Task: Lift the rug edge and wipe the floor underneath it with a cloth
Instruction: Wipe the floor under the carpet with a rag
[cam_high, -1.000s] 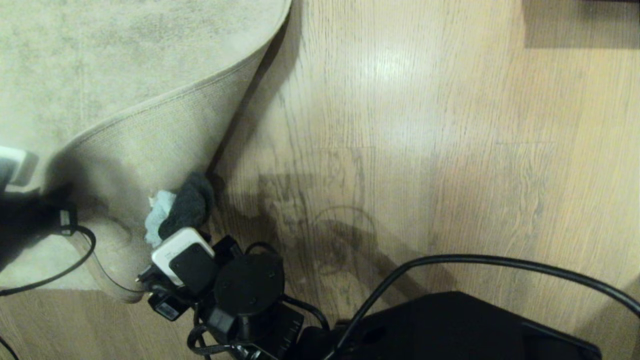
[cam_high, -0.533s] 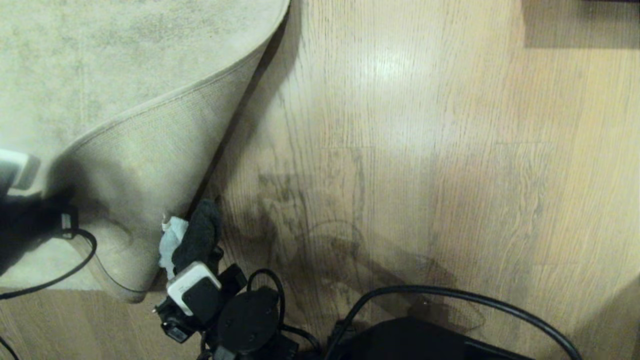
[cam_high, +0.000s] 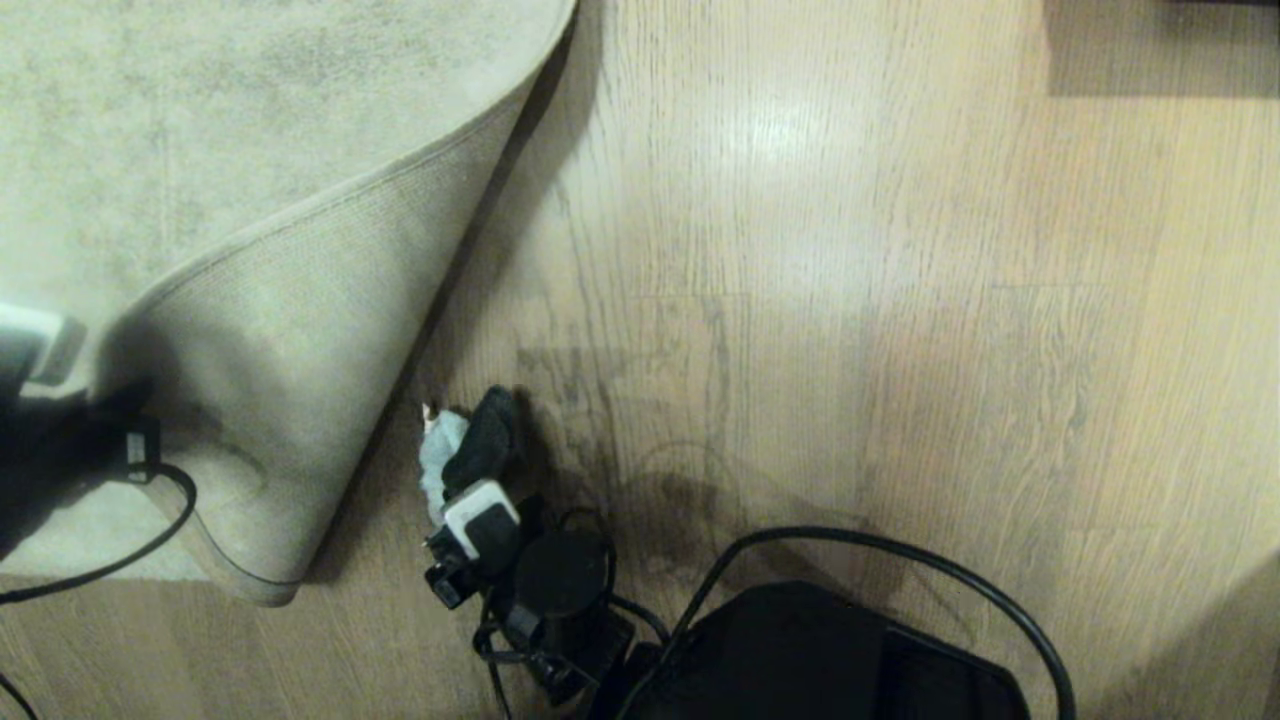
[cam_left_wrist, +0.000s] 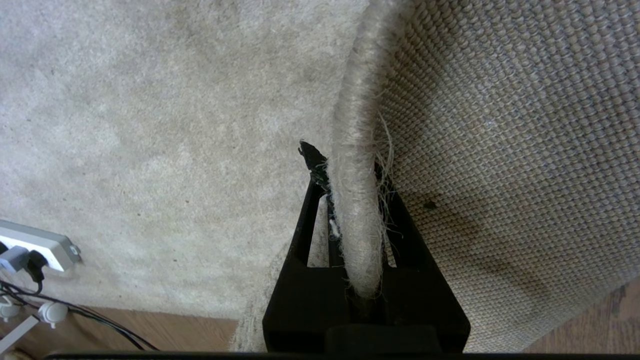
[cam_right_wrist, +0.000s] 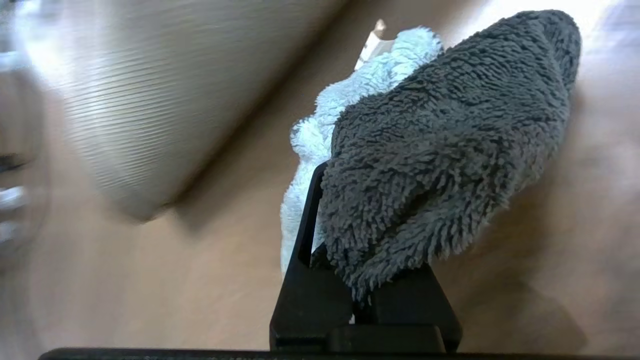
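Shifted out from beside the rug edge (cam_left_wrist: 356, 200) onto bare floor (cam_high: 800, 250): cloth (cam_high: 470, 450), clamped in right gripper (cam_high: 480, 500); left gripper (cam_left_wrist: 350, 220) pinching rug (raised). Next, best pressed flat, swept beneath the fold.

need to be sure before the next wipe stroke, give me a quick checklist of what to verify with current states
1. Left end effector clamped on the rug edge: ok, the bound border sits between its fingers.
2. Rug corner folded back, woven backing showing: ok.
3. Right end effector shut on the cloth: ok, the grey and pale blue pile bulges out of it.
4. Cloth pressed flat on the floor: cannot tell; it is low over the planks beside the fold.
5. Cloth clear of the rug: ok, a strip of floor separates them in the head view.
6. Black cable near the right arm: ok, it lies away from the cloth.
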